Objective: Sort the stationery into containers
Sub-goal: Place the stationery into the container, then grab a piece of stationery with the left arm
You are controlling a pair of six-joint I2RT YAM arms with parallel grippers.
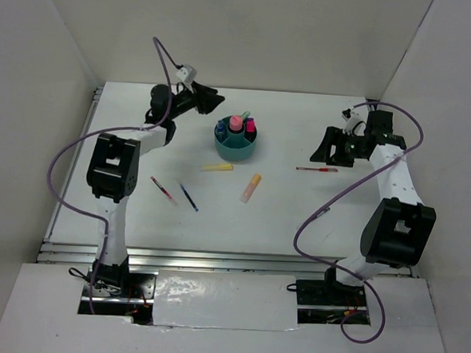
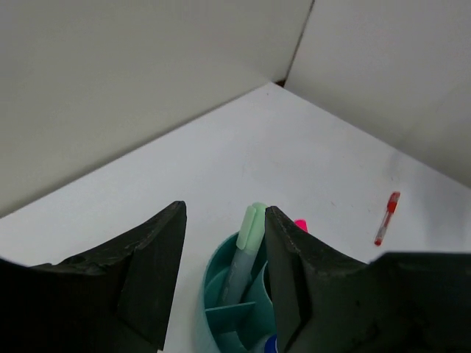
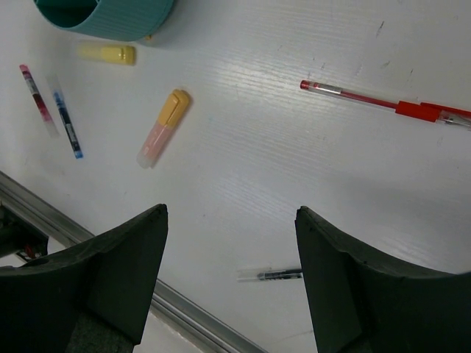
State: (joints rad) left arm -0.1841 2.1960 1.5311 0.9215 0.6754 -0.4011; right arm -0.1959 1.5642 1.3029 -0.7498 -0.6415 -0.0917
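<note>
**Worktop** point(image 1: 297, 212): white, walled on three sides, with two arms mounted at the near edge.

**Container**
- Teal desk organizer point(image 1: 235, 144): round, with compartments, standing at the far middle of the worktop.
- Already in it: a green marker point(image 2: 246, 243) upright in an outer compartment, a pink marker point(image 1: 236, 123), a red-capped item point(image 1: 250, 128) and a blue-capped item point(image 1: 222, 128). Of these last three, one is in the central compartment and the other two are in separate outer ones.

**Stationery loose on the worktop**
- Yellow marker point(image 1: 218, 167): lying flat, just beside the near side of the organizer.
- Orange marker point(image 1: 251, 188): lying flat, nearer than the yellow one and to its right, apart from it.
- Red-capped pen point(image 1: 317, 169): lying flat to the right of the organizer, near the right hand.
- Thin red pen point(image 1: 163, 190) and thin blue pen point(image 1: 189, 197): side by side but not touching, to the near left and well apart from the organizer.
- Thin black pen point(image 3: 272, 274): lying close to the metal rail at the edge of the worktop.

**Hands**
- Left hand point(image 2: 224, 213): poised over the organizer. Its fingers are parted wider than the green marker, which shows between them, and they grip nothing.
- Right hand point(image 3: 232, 213): above bare worktop beside the red-capped pen. Its fingers are spread wide and hold nothing.
</note>
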